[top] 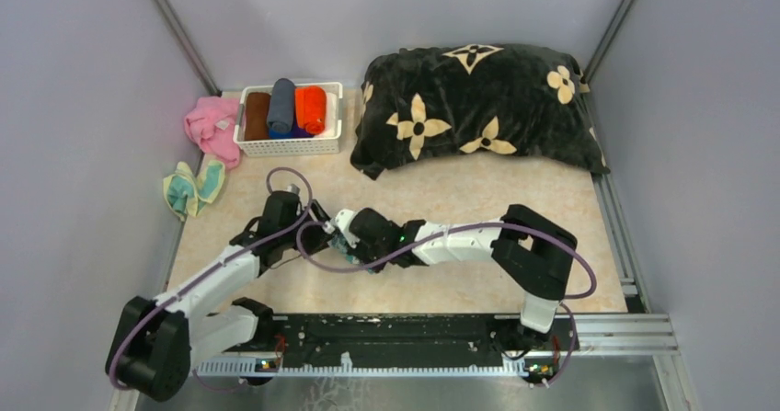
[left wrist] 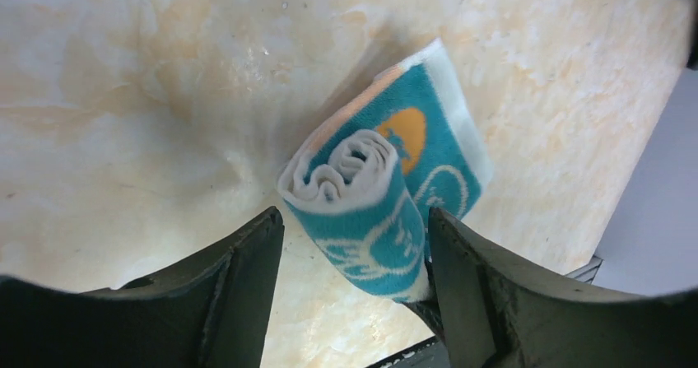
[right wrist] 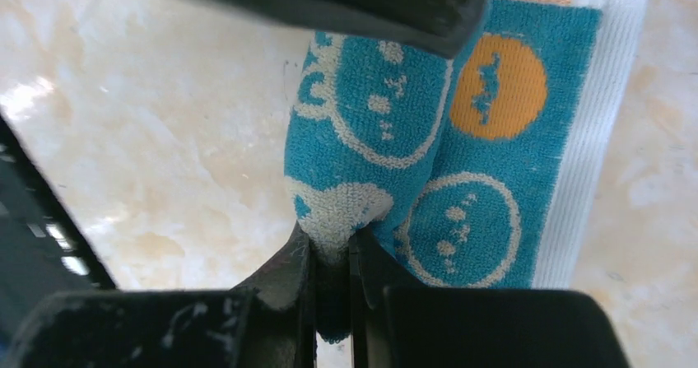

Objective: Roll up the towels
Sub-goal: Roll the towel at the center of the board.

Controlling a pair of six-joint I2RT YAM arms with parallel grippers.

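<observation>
The teal towel with pale circle print (left wrist: 366, 220) lies on the marbled tabletop, rolled into a tight tube for most of its length, with a flat tail (right wrist: 502, 162) still spread out. My right gripper (right wrist: 332, 249) is shut on the near end of the roll. My left gripper (left wrist: 354, 224) stands open astride the other end, its right finger close against the roll and a gap on the left. Both grippers meet in the middle of the table (top: 333, 236). A pale yellow towel with teal patches (top: 193, 187) lies crumpled at the left edge. An orange-red towel (top: 311, 108) sits rolled in the basket.
A white basket (top: 290, 145) at the back holds brown, blue-grey and orange-red rolls. A pink cloth (top: 213, 126) lies to its left. The big black cushion with cream flowers (top: 474, 108) fills the back right. Grey walls close in on both sides.
</observation>
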